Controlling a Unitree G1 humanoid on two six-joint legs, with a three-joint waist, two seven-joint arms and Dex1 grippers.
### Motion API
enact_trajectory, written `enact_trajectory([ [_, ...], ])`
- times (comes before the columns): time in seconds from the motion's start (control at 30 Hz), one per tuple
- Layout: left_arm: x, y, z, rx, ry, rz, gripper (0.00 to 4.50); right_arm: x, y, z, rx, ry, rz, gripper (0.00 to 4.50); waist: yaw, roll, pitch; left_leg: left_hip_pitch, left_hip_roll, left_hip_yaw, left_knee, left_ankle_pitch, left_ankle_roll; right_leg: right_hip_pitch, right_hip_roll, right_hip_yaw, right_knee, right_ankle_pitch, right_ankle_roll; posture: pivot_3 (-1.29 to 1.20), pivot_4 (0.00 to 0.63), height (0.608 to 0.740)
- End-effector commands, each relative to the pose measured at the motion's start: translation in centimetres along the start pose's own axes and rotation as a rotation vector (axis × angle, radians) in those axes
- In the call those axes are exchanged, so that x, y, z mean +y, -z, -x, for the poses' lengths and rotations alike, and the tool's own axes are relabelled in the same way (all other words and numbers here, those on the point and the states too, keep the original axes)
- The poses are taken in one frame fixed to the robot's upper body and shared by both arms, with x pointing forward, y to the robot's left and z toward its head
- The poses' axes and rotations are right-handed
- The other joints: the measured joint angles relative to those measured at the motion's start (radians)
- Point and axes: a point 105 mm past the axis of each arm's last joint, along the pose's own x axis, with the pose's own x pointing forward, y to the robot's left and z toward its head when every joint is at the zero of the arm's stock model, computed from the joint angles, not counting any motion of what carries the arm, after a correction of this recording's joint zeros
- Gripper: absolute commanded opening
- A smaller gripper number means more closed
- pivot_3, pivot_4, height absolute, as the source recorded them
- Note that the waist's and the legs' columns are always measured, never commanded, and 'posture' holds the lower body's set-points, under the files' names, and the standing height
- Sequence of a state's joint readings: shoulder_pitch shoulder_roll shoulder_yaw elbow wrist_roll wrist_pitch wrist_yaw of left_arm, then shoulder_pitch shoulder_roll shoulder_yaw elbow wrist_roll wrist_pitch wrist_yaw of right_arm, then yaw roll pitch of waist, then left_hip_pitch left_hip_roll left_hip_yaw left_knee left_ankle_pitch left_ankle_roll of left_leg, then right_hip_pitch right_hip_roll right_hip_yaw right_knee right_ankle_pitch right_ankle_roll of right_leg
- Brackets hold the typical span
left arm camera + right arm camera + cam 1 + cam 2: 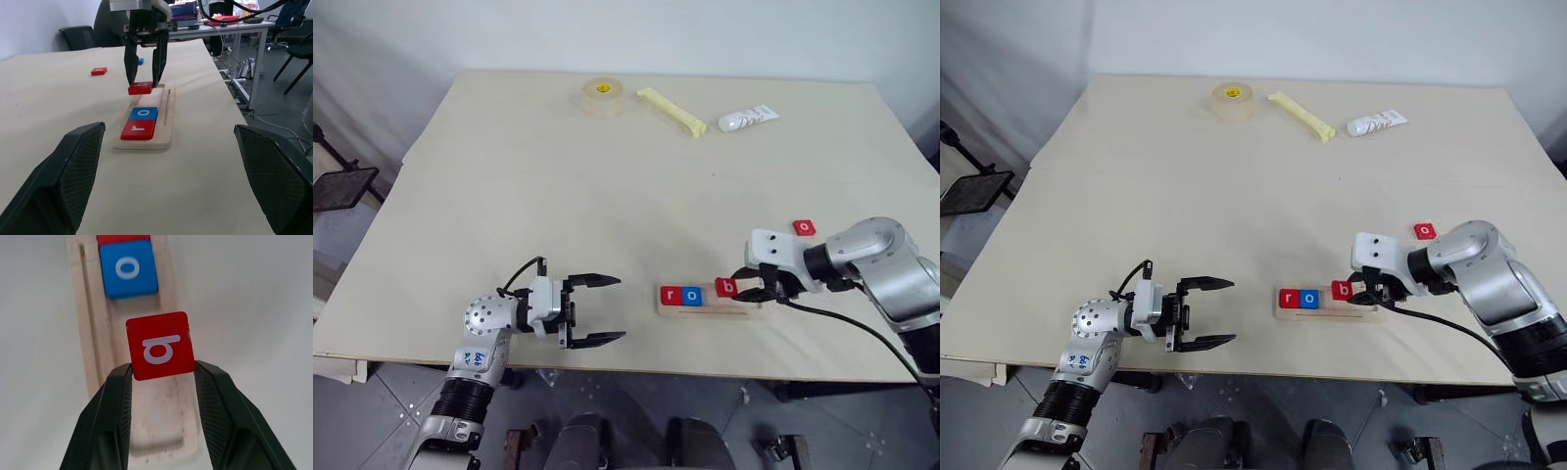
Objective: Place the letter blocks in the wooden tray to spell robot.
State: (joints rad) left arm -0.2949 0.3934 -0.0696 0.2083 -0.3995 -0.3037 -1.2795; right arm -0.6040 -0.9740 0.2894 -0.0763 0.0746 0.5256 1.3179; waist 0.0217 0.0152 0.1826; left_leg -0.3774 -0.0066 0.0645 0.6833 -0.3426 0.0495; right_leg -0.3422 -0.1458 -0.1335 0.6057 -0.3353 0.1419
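1. Nearest the camera, the left claw hangs over the bench just behind its front edge, fingers spread and gripping nothing, left of the long pale-wood tray.
2. That tray lies near the bench's front edge; a red "r" tile and a blue "o" tile sit side by side at its left end.
3. Above the tray, just right of the blue tile, the right claw pinches a red "b" tile by its edges.
4. Another red tile lies on the bench behind the tray's right end.
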Motion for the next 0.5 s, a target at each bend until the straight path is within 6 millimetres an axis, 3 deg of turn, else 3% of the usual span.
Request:
enact_trajectory([
  [0.03,0.0,-0.4,-0.2,-0.012,0.000,-0.026,4.50,-0.2,-1.0,0.3,0.001,0.019,0.039,1.48,0.000,0.000,0.000,0.000,0.000,0.000,0.000,0.000,0.000,0.000,0.000,0.000,0.000,0.000,0.000,0.00,0.150,0.740],
  [0.5,-0.1,-0.3,-0.4,-0.015,-0.013,-0.024,4.50,0.9,-2.0,-0.5,0.005,0.007,0.053,1.48,0.000,0.000,0.000,0.000,0.000,0.000,0.000,0.000,0.000,0.000,0.000,0.000,0.000,0.000,0.000,0.00,0.150,0.740],
])
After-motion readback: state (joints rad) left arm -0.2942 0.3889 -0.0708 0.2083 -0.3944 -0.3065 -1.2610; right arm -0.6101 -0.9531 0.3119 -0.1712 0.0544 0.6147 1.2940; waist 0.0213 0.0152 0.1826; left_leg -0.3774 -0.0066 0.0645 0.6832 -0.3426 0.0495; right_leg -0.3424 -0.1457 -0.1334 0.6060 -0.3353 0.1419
